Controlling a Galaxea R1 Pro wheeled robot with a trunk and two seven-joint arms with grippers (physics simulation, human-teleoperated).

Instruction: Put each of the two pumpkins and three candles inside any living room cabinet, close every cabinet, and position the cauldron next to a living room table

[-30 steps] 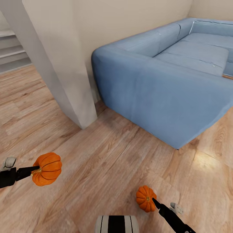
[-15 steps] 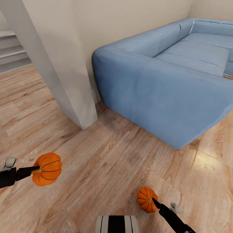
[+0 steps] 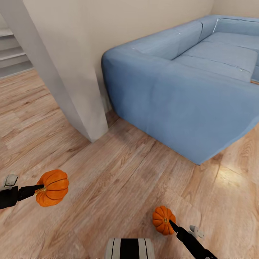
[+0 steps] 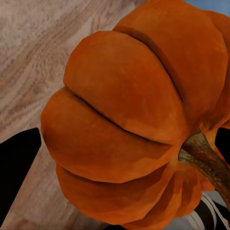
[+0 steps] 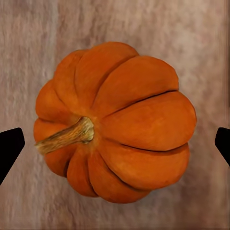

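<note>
I hold one orange pumpkin in my left hand above the wood floor, and another lies on the floor under my right gripper. The larger pumpkin (image 3: pixel 53 187) hangs at the lower left, and my left gripper (image 3: pixel 39 189) is shut on it near the stem. Up close, its ribbed side (image 4: pixel 129 120) sits between the dark fingertips. The smaller pumpkin (image 3: pixel 163 220) is near the bottom, right of centre, with my right gripper (image 3: pixel 170 223) open over it. In the right wrist view this pumpkin (image 5: pixel 120 124) shows its pale stem, and a black fingertip stands at each side.
A big blue sofa (image 3: pixel 187 93) takes up the right and far side. A white wall corner (image 3: pixel 82 108) juts out at the centre left, with grey stair steps (image 3: pixel 14 54) behind it. Wood floor (image 3: pixel 118 180) stretches between me and the sofa.
The whole view has shifted slightly, so the camera has moved a little. Only the larger pumpkin stays in a gripper as before.
</note>
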